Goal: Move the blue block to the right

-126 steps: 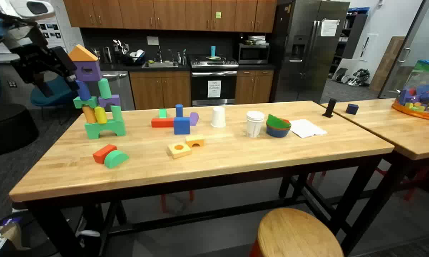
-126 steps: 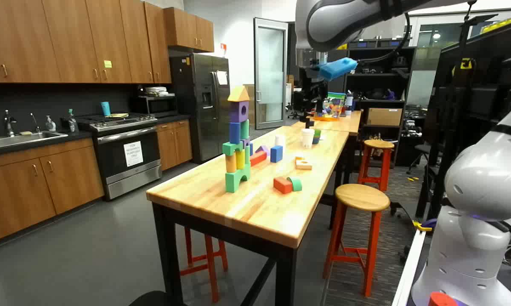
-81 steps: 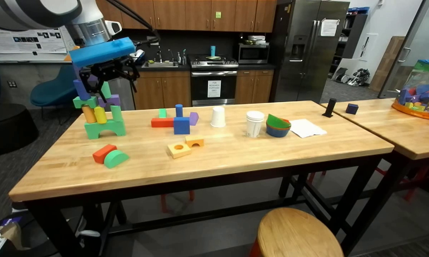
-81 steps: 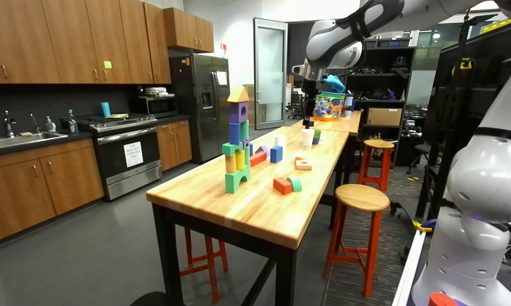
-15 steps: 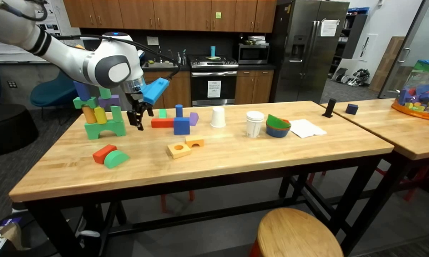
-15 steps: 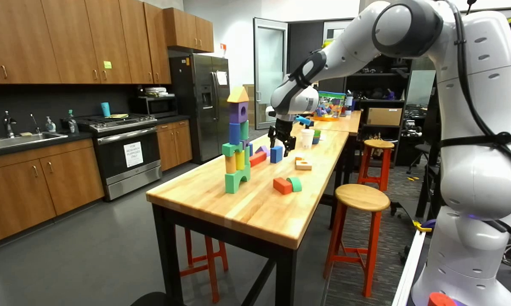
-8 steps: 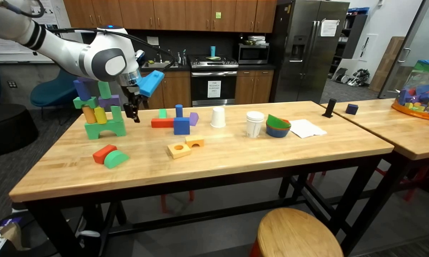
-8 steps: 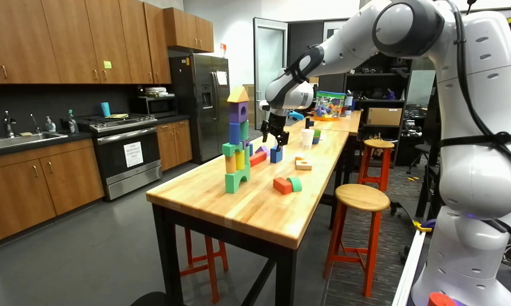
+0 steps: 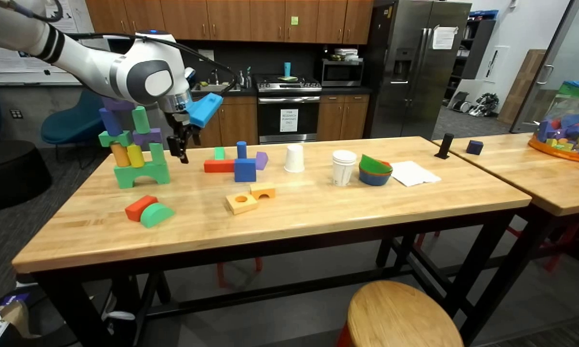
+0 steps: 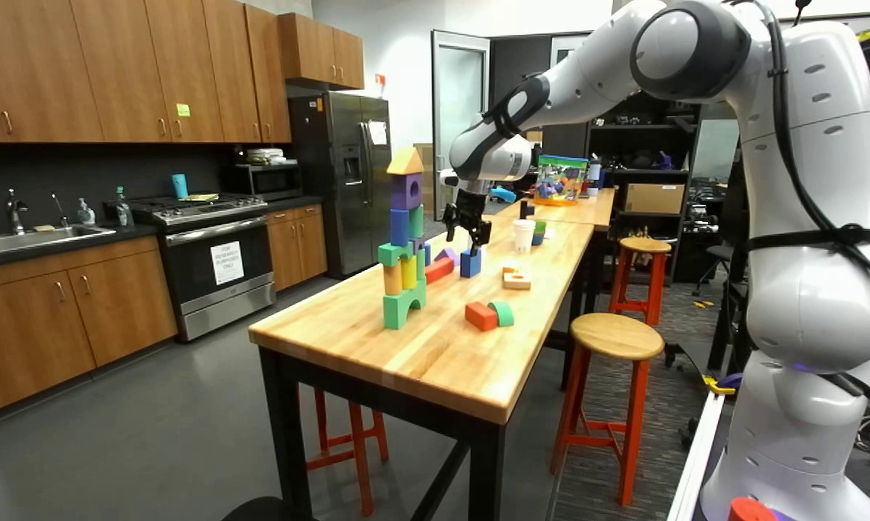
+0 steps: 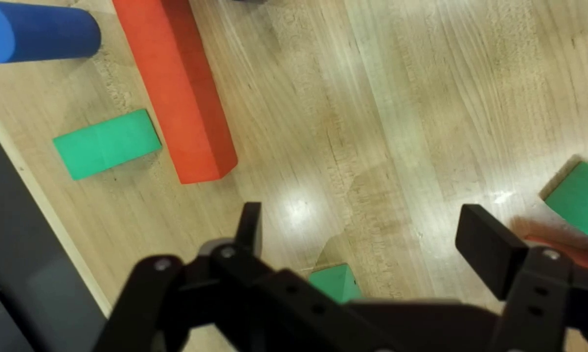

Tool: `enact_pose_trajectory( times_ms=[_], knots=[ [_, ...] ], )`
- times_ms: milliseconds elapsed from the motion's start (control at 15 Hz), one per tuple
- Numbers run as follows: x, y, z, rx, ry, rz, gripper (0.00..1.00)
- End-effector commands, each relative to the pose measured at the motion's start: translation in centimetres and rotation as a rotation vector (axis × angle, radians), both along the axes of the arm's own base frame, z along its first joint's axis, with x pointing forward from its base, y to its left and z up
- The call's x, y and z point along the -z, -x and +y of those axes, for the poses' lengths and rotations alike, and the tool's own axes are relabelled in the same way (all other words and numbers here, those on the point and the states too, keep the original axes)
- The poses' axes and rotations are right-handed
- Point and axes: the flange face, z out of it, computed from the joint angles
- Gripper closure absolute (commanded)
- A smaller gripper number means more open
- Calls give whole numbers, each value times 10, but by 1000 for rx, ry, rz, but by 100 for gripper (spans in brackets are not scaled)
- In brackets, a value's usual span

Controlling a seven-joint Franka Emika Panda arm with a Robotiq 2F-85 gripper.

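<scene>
Exterior views both show the long wooden table (image 9: 342,207) with the block tower (image 10: 397,253) standing on it. The arm (image 10: 594,79) is bent high at the elbow, its forearm sloping down toward the space just beside the tower. There the gripper (image 11: 365,232) hangs above the table, a little tilted, its fingers (image 11: 489,252) spread wide with nothing between them. Farther from the tower than the gripper, just past the long red block (image 9: 219,166), the blue block (image 9: 245,170) stands upright on the table, not yet taken hold of. I would expect it to be light and stiff, hard to damage, with flat, dull faces unlikely to slip; whether wood or foam, I cannot tell. The best hold should be across two upright side faces, above mid-height; a finger on its tower side would need to clear the long red block.
</scene>
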Motion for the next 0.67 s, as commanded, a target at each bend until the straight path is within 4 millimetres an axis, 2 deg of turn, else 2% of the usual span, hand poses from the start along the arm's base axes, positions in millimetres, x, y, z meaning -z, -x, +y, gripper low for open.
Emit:
enact_pose_trajectory(
  times_ms=[0,400,533,600],
  knots=[
    [1,-9,-8,23,29,-35,0],
    [30,-33,-27,90,95,-56,0],
    [39,-40,-28,90,85,-33,0],
    [36,-42,-24,77,77,-28,0]
  ],
)
